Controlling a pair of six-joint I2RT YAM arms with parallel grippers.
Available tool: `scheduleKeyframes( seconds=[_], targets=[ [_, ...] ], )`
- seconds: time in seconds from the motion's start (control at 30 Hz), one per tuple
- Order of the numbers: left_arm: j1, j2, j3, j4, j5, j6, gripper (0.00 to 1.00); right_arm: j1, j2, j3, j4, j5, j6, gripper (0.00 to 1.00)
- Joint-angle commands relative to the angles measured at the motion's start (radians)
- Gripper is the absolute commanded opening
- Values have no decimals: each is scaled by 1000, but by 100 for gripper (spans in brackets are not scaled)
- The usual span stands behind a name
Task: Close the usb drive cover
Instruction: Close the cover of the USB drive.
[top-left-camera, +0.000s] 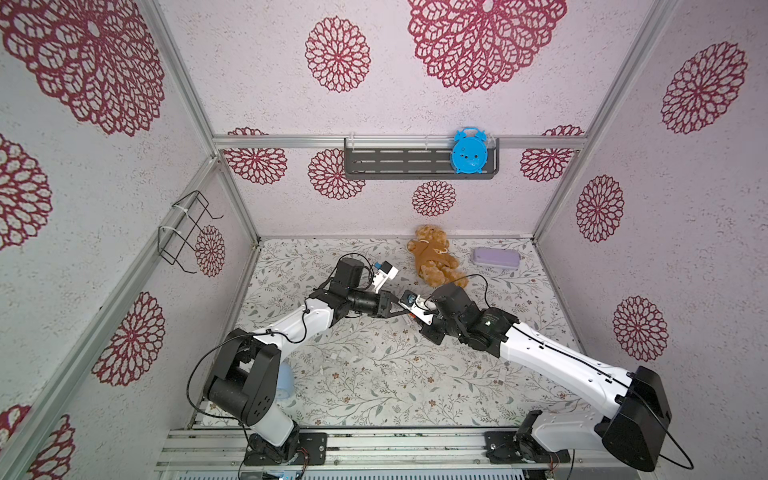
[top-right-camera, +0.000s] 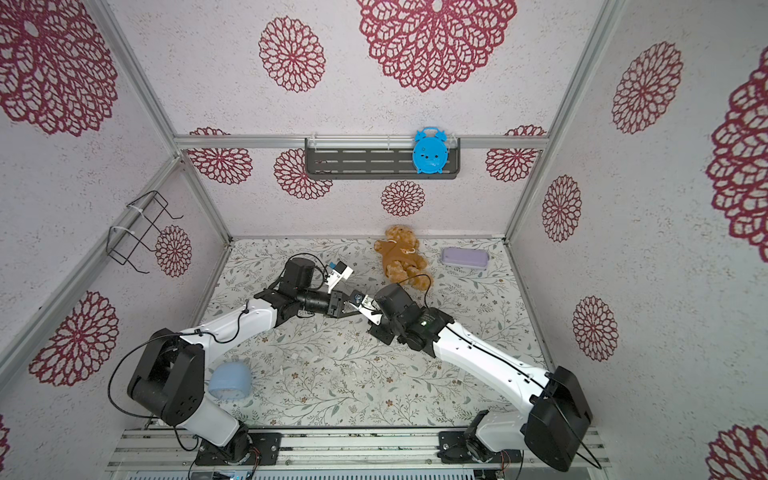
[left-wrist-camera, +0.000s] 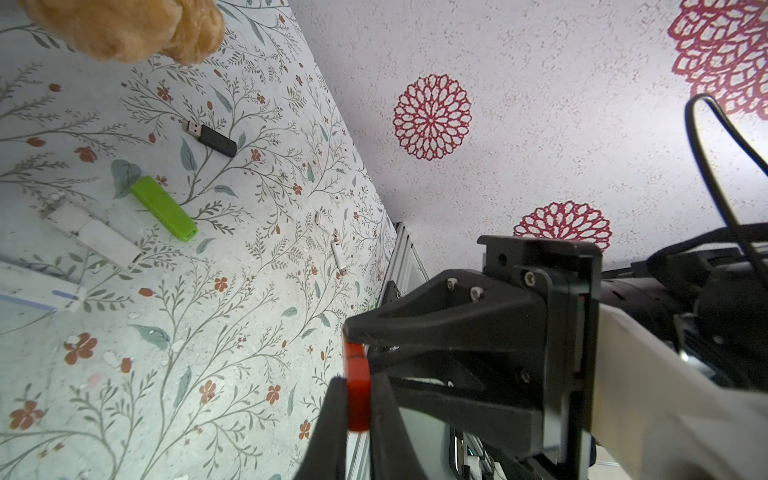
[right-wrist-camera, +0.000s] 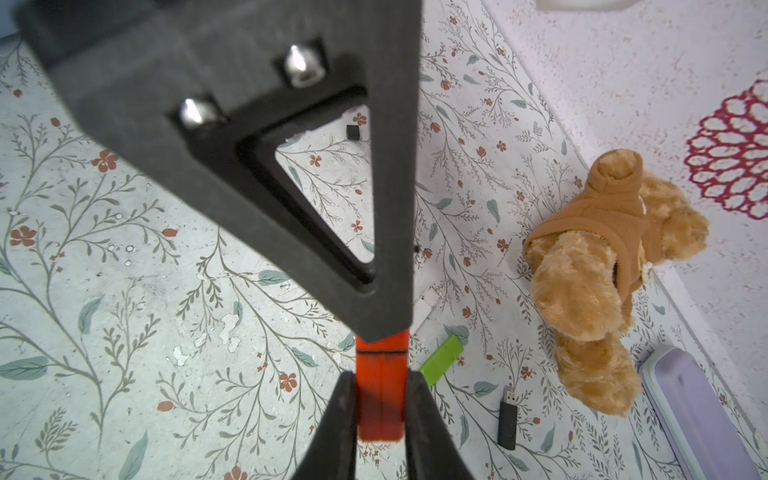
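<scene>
A red-orange usb drive (right-wrist-camera: 380, 415) hangs in the air above the floral table (top-left-camera: 374, 374), held from both ends. My right gripper (right-wrist-camera: 380, 384) is shut on one end of it. My left gripper (left-wrist-camera: 358, 388) is shut on the other end, seen edge-on as the drive (left-wrist-camera: 356, 365). A thin dark seam crosses the drive near the left fingers, where the cover meets the body. In a top view the left gripper (top-left-camera: 401, 311) meets the right arm's wrist over the middle of the table, and the drive is mostly hidden there.
On the table lie a green drive (right-wrist-camera: 441, 359), a black drive with bare plug (right-wrist-camera: 508, 424), a white drive (left-wrist-camera: 93, 235), a teddy bear (top-left-camera: 434, 257) and a purple case (top-left-camera: 496, 258). A pale blue object (top-right-camera: 230, 380) sits by the left arm's base. A blue clock (top-left-camera: 469, 150) stands on the wall shelf.
</scene>
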Motion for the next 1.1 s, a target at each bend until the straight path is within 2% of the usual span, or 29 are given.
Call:
scheduleKeyframes(
  seconds=[0.0, 0.27, 0.47, 0.67, 0.8, 1.07],
  targets=[
    [-50, 26, -21, 11, 75, -11, 10, 15, -19, 73, 293, -84, 15, 20],
    [-59, 44, -9, -34, 88, 17, 10, 16, 5, 120, 310, -120, -2, 20],
    [-67, 58, 34, -156, 92, 98, 10, 18, 6, 122, 281, -68, -23, 20],
    [-70, 56, 27, -46, 80, 13, 9, 18, -13, 93, 315, -88, 17, 20],
    [-74, 45, 8, 12, 81, -33, 10, 17, -25, 55, 313, -43, 25, 20],
    [-45, -54, 15, 26, -76, -48, 16, 15, -107, -86, 282, 55, 74, 19]
  ],
)
